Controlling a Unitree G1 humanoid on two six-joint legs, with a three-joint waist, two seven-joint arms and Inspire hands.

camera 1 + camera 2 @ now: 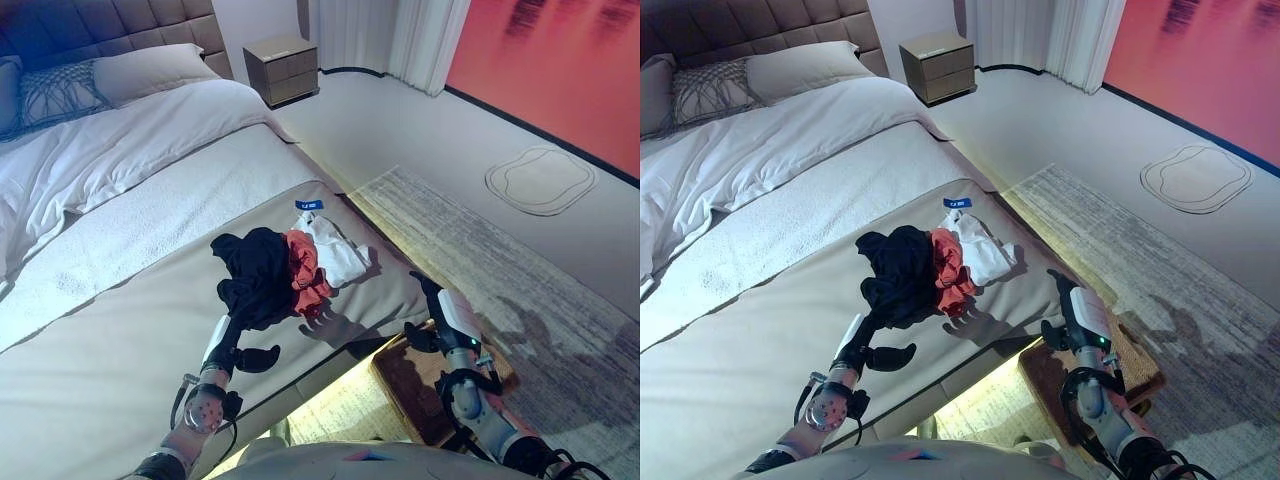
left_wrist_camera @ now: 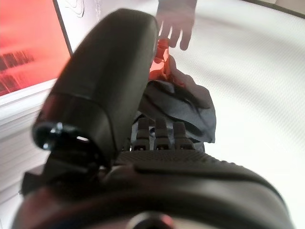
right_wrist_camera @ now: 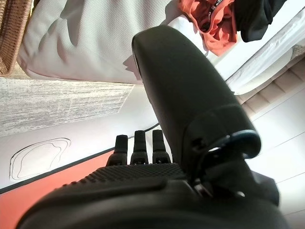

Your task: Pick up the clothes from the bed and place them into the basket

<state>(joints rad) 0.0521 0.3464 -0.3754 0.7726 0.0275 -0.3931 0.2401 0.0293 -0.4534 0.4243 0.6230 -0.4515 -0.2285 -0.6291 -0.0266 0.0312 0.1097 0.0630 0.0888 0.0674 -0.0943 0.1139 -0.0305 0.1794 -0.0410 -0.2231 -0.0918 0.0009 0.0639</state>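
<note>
A pile of clothes lies near the bed's point(image 1: 120, 330) foot edge: a black garment point(image 1: 255, 272), an orange-red one point(image 1: 305, 268) and a white one point(image 1: 338, 252). My left hand point(image 1: 222, 345) hovers above the bed just in front of the black garment. Its fingers are straight and their tips reach the garment's edge, with the thumb spread aside. The left wrist view shows the black garment point(image 2: 190, 102) and the orange-red one point(image 2: 159, 67) past the fingers. My right hand point(image 1: 455, 315) is open and empty beside the bed, above the brown wicker basket point(image 1: 405, 385) on the floor.
A small blue tag point(image 1: 308, 204) lies on the bed behind the pile. Pillows point(image 1: 150, 70) lie at the headboard. A nightstand point(image 1: 283, 68) stands beside the bed's far corner. A grey rug point(image 1: 480, 250) lies under the basket, with curtains point(image 1: 400, 40) behind.
</note>
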